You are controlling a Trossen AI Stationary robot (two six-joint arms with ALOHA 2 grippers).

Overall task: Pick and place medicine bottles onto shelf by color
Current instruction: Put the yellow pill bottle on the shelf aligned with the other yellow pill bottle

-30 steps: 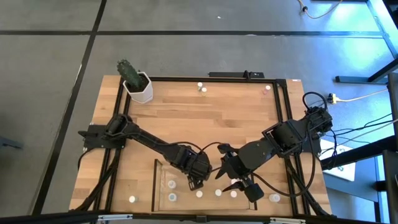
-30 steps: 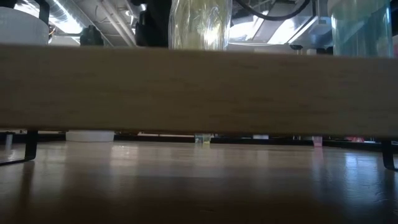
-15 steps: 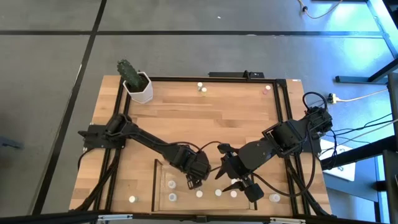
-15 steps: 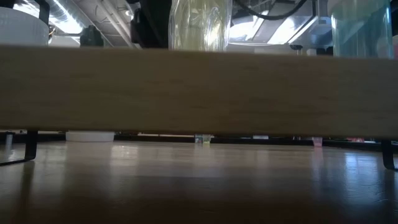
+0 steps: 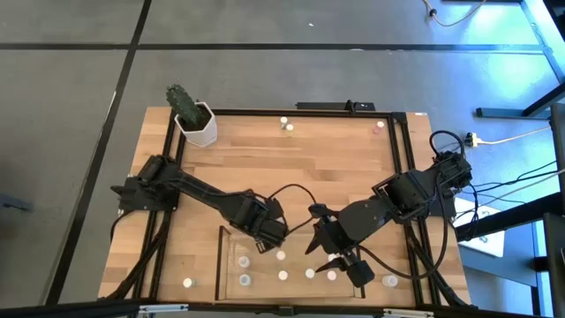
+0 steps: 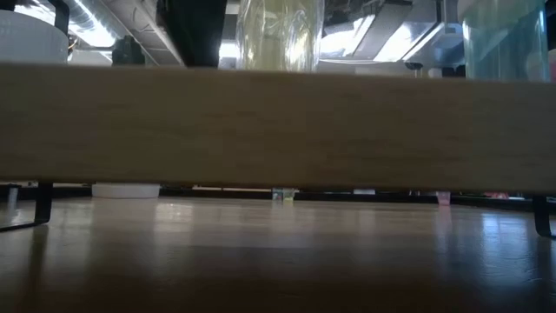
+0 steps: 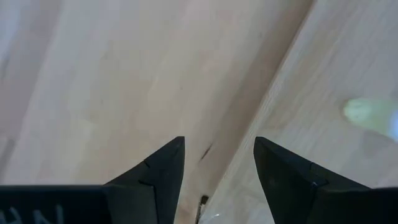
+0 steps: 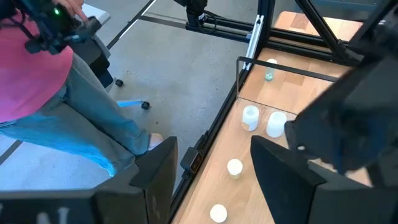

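The shelf point(image 5: 228, 265), a clear-walled tray with a wood floor, lies at the table's near edge. Several small pale medicine bottles stand in it, among them one point(image 5: 281, 256) and another point(image 5: 311, 273). More bottles stand at the far edge point(image 5: 284, 121) and near the front corners point(image 5: 187, 283). My left gripper point(image 5: 267, 243) hovers open over the shelf's left part, pointing steeply down; its wrist view shows the shelf's wall edge point(image 7: 249, 124) below and a blurred bottle point(image 7: 367, 115) off to one side. My right gripper point(image 5: 320, 243) hangs open, high over the shelf's middle, holding nothing.
A white pot with a cactus point(image 5: 196, 124) stands at the far left corner. A black metal frame point(image 5: 397, 177) runs around the tabletop. In the right wrist view a person in a pink top and jeans point(image 8: 56, 93) sits on a chair beyond the table.
My left gripper has risen and drawn back toward the table's far left, its wrist tipping as it went, with the same gap between its fingers. A bottle in the shelf now shows beside where the gripper was.
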